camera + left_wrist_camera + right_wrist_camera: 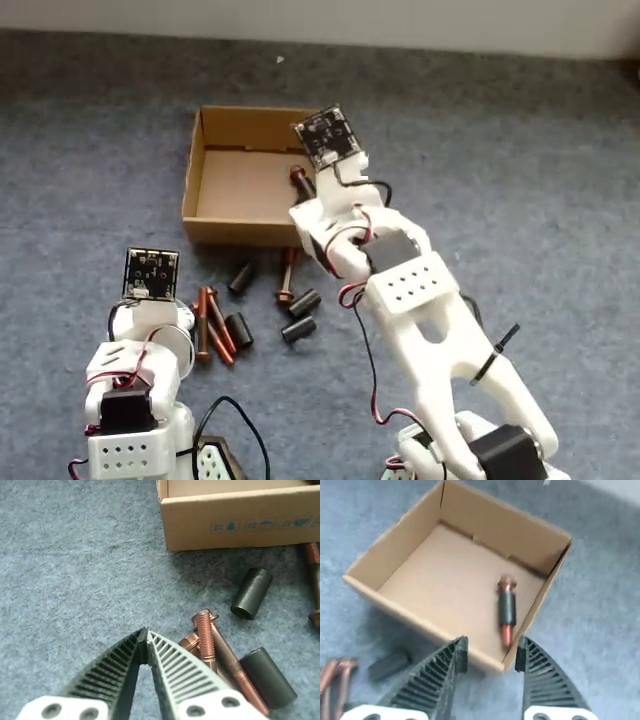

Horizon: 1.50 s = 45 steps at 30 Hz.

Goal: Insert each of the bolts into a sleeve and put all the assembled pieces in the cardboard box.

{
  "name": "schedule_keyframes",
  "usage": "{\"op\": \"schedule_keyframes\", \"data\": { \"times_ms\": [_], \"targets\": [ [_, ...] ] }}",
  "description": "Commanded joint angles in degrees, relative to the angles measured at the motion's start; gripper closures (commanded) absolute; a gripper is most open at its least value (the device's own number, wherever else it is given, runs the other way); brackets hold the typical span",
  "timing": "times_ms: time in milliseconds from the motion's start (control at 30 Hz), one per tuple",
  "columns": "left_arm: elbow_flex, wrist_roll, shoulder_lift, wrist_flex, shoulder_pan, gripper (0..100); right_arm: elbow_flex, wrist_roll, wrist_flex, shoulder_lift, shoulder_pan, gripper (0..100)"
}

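The cardboard box (215,205) sits at the back of the grey carpet. One assembled piece (506,610), a copper bolt in a black sleeve, lies inside it near a side wall. My right gripper (491,645) hangs open and empty just above the box's near rim (420,620). My left gripper (145,634) is shut on nothing, low over the carpet beside a pile of copper bolts (205,635). Loose black sleeves (251,599) (267,677) lie close by. In the high view the bolts (212,325) and several sleeves (304,303) lie in front of the box.
One single bolt (288,272) lies against the box's front wall, between two sleeves (240,278). A sleeve (390,664) rests just outside the box. Open carpet (520,170) stretches to the right of the box and to the left of the left arm.
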Motion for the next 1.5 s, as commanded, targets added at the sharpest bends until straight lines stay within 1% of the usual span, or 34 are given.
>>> {"op": "schedule_keyframes", "data": {
  "times_ms": [0,200,300,433,600,733,833,967,1133,1267,1333,1467],
  "targets": [
    [-0.4,-0.97,-0.31,-1.14,-0.4,99,-1.8,-8.09,6.73,-3.65,-0.57,85.0],
    [-0.4,-0.97,-0.31,-1.14,-0.4,99,-1.36,-18.99,13.76,-3.65,-0.92,85.0],
    [-0.4,-0.97,-0.31,-1.14,-0.4,99,0.84,-24.26,15.78,-3.56,-3.82,85.0],
    [-0.4,-0.97,-0.31,-1.14,-0.4,99,4.79,-29.89,15.69,-3.91,-7.34,85.0],
    [-0.4,-0.97,-0.31,-1.14,-0.48,99,8.22,-38.95,15.78,-3.38,-12.18,84.7],
    [-0.4,-0.97,-0.31,-1.14,-0.57,99,9.27,-40.09,15.96,-3.38,-16.13,84.7],
    [-0.4,-0.97,-0.31,-1.14,-0.57,99,9.36,-42.99,15.96,-2.77,-18.51,84.7],
    [-0.48,-0.97,-0.31,-1.14,-0.57,99,9.01,-45.54,15.6,2.68,-20.79,84.7],
    [-0.48,-0.97,-0.31,-1.14,-0.57,99,8.4,-48.0,15.6,11.03,-19.3,84.7],
    [-0.4,-0.97,-0.31,-1.14,-0.57,99,6.9,-48.26,15.6,11.82,-17.63,84.7],
    [-0.4,-0.97,-0.31,-1.14,-0.57,99,6.73,-50.11,15.52,12.09,-16.75,84.7],
    [-0.4,-0.97,-0.31,-1.14,-0.57,99,6.37,-50.73,12.44,12.26,-16.48,84.7]
  ]
}}
